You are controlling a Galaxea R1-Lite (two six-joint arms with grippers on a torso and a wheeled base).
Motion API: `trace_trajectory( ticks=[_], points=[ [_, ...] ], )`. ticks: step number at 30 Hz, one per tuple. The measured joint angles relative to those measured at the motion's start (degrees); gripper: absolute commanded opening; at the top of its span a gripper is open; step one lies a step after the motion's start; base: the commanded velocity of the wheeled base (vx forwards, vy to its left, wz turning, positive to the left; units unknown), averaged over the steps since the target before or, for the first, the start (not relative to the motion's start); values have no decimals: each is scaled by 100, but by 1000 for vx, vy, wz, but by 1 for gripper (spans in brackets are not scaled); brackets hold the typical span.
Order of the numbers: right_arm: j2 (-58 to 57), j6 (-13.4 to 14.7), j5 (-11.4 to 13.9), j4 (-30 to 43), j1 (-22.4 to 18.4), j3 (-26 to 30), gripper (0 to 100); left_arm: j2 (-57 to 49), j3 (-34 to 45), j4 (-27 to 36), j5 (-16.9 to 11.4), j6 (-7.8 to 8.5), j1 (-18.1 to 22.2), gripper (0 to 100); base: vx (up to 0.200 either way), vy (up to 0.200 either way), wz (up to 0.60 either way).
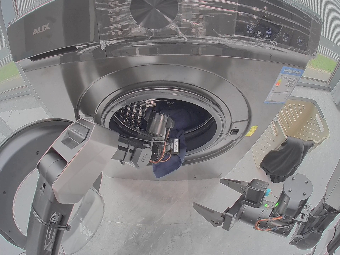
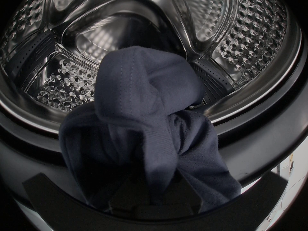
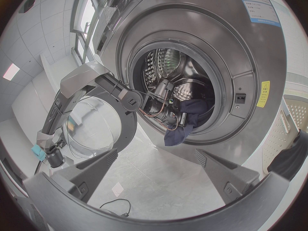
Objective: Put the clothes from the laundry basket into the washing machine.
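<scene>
The washing machine (image 1: 170, 68) stands with its round opening uncovered, the steel drum (image 2: 240, 32) visible inside. My left gripper (image 1: 177, 142) is at the opening's lower rim, shut on a navy garment (image 2: 144, 90) that is bunched over its fingers and hides them. Part of the navy garment (image 1: 170, 165) hangs down outside over the rim. The cream laundry basket (image 1: 304, 119) leans beside the machine on the right, with a black garment (image 1: 285, 158) draped over its edge. My right gripper (image 1: 209, 193) hangs open and holds nothing, low over the floor in front of the basket.
The machine's door (image 1: 21, 153) is swung wide open to the left, its glass bowl (image 3: 93, 125) beside my left arm. Grey tiled floor (image 1: 152, 209) lies between the machine and my right gripper. A thin cable (image 3: 115, 206) lies on the floor.
</scene>
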Motion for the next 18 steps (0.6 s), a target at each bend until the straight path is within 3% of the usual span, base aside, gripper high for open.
trace_trajectory(
  ticks=[7,9,15,18],
  points=[
    [-2,2,-2,-2,-2,0,100,-516,717,-583,-82,-24,-57,0,0,0,0],
    [-4,0,0,4,-2,-5,100,-835,894,-1993,-82,-22,-88,0,0,0,0],
    [-11,0,-9,4,-6,-11,100,-1637,1641,-1328,-108,-10,-155,0,0,0,0],
    [-11,0,-5,0,-2,-24,100,-1737,1788,-1371,-110,0,-168,0,0,0,0]
  ],
)
